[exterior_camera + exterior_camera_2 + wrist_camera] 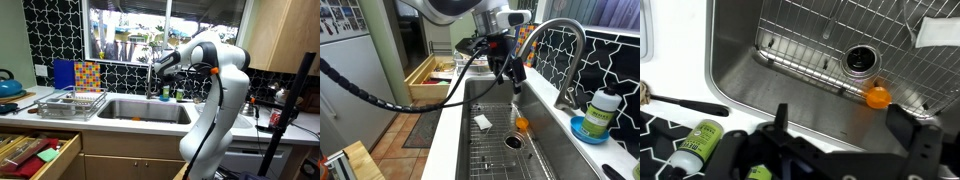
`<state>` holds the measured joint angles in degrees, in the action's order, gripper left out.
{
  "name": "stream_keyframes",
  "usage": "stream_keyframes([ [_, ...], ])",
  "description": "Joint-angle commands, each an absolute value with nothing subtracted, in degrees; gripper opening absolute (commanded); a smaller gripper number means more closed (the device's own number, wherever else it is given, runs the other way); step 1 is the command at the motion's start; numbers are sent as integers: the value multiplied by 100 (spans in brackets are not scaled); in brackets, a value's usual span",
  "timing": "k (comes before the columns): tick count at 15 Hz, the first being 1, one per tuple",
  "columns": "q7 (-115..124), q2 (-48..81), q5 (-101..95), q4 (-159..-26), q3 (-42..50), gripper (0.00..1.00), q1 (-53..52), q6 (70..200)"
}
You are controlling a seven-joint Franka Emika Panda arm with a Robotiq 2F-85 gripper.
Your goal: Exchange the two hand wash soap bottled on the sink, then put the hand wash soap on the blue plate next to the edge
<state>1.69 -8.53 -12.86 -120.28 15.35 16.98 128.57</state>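
Note:
The steel sink [140,110] with its curved tap [565,55] shows in both exterior views [485,150]. A green-labelled soap bottle [601,112] stands on the small blue plate [586,131] on the ledge behind the basin. In an exterior view two bottles [166,92] [180,95] stand by the tap. My gripper [510,72] hangs open and empty above the basin near the tap [165,65]. In the wrist view its fingers [845,125] frame the basin wall, with one green bottle [700,140] at lower left and another [760,172] mostly hidden under the gripper body.
A wire grid [840,40] lines the basin, with the drain [860,60], an orange object [877,97] and a white cloth [940,30]. A black brush [685,103] lies on the ledge. A dish rack [70,100] and blue kettle [8,85] stand at the far side.

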Motion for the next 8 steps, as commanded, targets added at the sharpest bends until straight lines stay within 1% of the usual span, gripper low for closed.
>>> stream_keyframes([
  [1,156,-733,-1280,-11910,1589,100,1725,12832],
  [5,240,-502,-1438,-11784,1620,100,1778,12948],
  [7,887,-26,-1349,-11480,1687,100,1857,13610],
  [8,1063,256,-1385,-11196,1737,100,1905,13592],
])
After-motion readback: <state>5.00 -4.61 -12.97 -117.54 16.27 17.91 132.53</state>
